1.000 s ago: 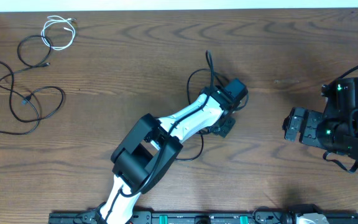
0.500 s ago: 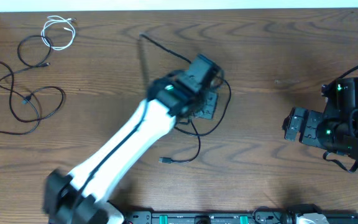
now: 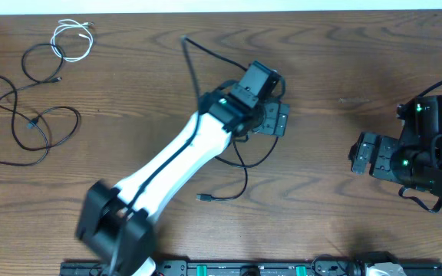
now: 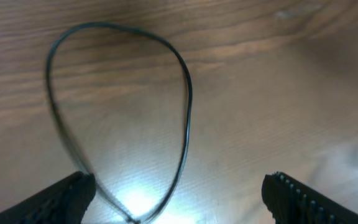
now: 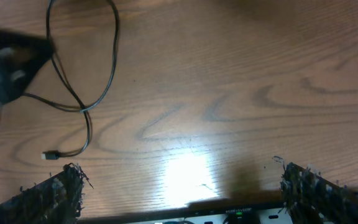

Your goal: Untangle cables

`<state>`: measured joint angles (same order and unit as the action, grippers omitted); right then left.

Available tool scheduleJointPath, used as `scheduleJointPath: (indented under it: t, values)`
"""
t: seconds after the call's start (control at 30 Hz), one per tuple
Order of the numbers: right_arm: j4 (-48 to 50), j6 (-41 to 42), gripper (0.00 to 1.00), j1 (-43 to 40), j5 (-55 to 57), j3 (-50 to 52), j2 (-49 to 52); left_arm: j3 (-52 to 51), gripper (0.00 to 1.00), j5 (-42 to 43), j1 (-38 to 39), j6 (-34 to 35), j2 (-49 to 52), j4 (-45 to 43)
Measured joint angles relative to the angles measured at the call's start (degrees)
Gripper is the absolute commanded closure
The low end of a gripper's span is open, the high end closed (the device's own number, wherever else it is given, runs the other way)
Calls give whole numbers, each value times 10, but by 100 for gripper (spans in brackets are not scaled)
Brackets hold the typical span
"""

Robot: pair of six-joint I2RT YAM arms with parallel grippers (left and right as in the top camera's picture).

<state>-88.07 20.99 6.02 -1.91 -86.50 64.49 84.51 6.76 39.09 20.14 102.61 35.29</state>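
One black cable [image 3: 244,165] lies mid-table, from a loop under my left gripper to a plug [image 3: 203,198]. My left gripper [image 3: 272,120] hovers over it, open and holding nothing. In the left wrist view the cable forms a loop [image 4: 187,106] that crosses itself low between the spread fingers [image 4: 300,199]. More black cables [image 3: 33,115] and a white cable [image 3: 73,40] lie at the far left. My right gripper [image 3: 361,153] stands open at the right, away from all cables. Its wrist view shows the mid-table cable [image 5: 82,107] ahead to the left.
The left arm's white link [image 3: 167,165] stretches diagonally across the table's middle. A black rail [image 3: 244,268] runs along the front edge. The right arm's wrist [image 3: 436,146] sits at the right edge. Bare wood lies between the two grippers.
My left gripper was shut on the black cable and has opened, letting it go. The arm swung, but the cable stayed about where it was.
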Motion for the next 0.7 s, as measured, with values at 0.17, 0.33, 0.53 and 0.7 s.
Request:
scheduleJointPath:
  t: [0.17, 0.33, 0.53, 0.7]
  values:
    - [0, 0, 1, 0, 0, 0, 0, 0, 9, 0, 1, 0, 83, -52]
    - [0, 0, 1, 0, 0, 0, 0, 0, 9, -3, 11, -9, 144, -84]
    - [0, 0, 1, 0, 0, 0, 0, 0, 28, -40, 40, -16, 173, -100]
    - [0, 0, 1, 0, 0, 0, 0, 0, 29, -59, 58, -20, 185, -110]
